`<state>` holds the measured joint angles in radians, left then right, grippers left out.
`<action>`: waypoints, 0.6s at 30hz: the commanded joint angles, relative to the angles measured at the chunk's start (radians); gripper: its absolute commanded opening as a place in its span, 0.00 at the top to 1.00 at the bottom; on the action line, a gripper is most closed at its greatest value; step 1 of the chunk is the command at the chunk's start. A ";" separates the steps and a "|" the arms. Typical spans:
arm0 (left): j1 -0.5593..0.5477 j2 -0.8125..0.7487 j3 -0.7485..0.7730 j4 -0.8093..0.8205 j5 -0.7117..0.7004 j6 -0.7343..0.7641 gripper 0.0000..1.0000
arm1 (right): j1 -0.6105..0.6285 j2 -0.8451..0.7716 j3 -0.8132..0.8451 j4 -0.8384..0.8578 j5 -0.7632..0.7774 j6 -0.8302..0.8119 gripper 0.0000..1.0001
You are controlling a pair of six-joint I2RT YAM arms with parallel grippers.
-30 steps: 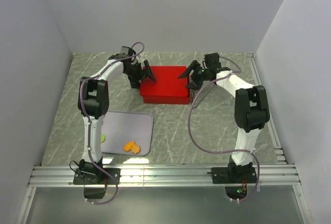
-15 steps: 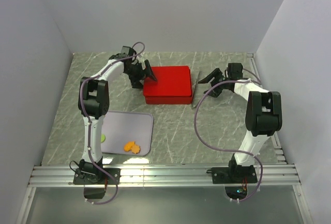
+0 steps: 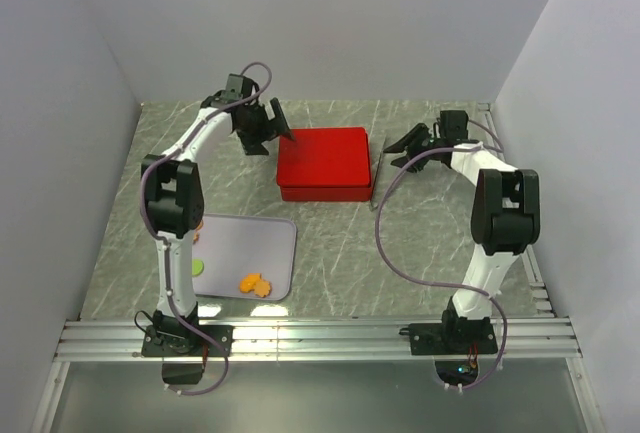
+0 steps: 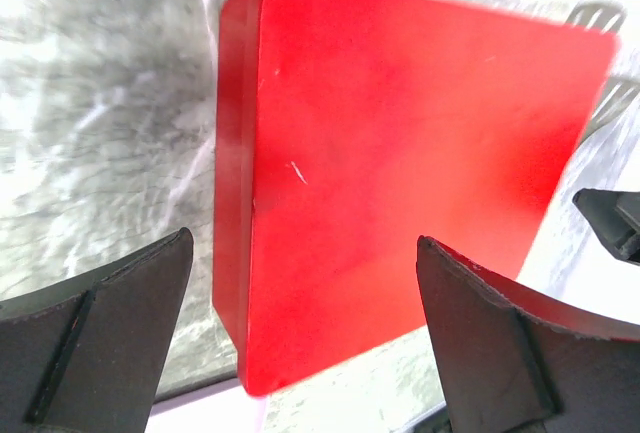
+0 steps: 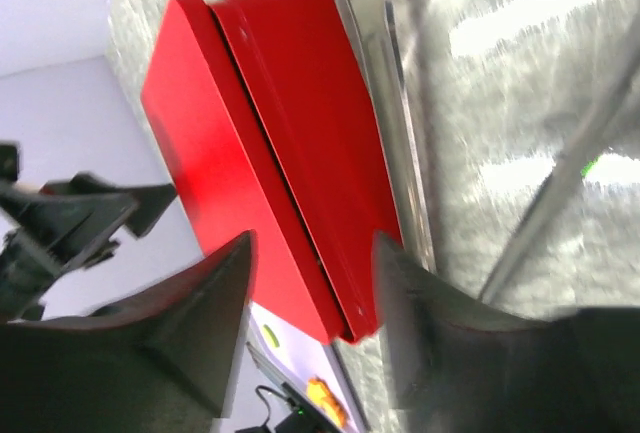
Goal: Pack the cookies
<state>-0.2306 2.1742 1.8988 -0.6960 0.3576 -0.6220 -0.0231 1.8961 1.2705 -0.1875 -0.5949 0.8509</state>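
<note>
A closed red rectangular tin (image 3: 322,161) sits mid-frame. The left gripper (image 3: 272,138) gapes wide and empty beside it; the right gripper (image 3: 397,153) is parted, also empty.

one red box (image 3: 324,158), one green cookie (image 3: 199,267)

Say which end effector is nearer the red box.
Left. The left end effector hangs at the far-left corner of the red box; the right end effector sits apart, off its right side.

Bright even light, soft shadows, glare on table (image 5: 530,3), wrist views blurred, fingers (image 4: 110,343) soft-focus
</note>
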 commanded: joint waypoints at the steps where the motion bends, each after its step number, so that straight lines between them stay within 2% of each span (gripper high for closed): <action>1: 0.004 -0.112 0.039 0.032 -0.091 0.004 0.01 | 0.002 0.038 0.064 -0.013 -0.002 -0.003 0.49; 4: 0.004 -0.143 0.037 0.044 -0.109 0.019 0.01 | 0.002 0.058 0.089 -0.020 -0.006 -0.001 0.58; 7: 0.004 -0.166 0.031 0.053 -0.137 0.034 0.07 | 0.003 0.081 0.107 -0.041 -0.005 -0.007 0.63; 10: 0.004 -0.160 0.028 0.032 -0.178 0.053 0.23 | 0.005 0.100 0.119 -0.066 0.003 -0.018 0.67; 11: 0.004 -0.157 0.019 0.021 -0.187 0.062 0.36 | 0.008 0.104 0.127 -0.072 0.004 -0.021 0.68; 12: 0.004 -0.154 0.010 0.020 -0.193 0.067 0.44 | 0.008 0.113 0.130 -0.087 0.010 -0.026 0.70; 13: 0.004 -0.148 0.000 0.018 -0.204 0.070 0.57 | 0.011 0.116 0.133 -0.093 0.012 -0.033 0.71; 16: 0.004 -0.145 -0.041 0.030 -0.219 0.081 0.70 | 0.015 0.129 0.142 -0.107 0.018 -0.041 0.73; 18: 0.004 -0.142 -0.061 0.038 -0.232 0.085 0.73 | 0.017 0.138 0.151 -0.118 0.018 -0.044 0.75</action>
<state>-0.2295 2.0453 1.8614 -0.6720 0.1699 -0.5621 -0.0166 2.0171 1.3693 -0.2825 -0.5861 0.8326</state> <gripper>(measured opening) 0.285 0.256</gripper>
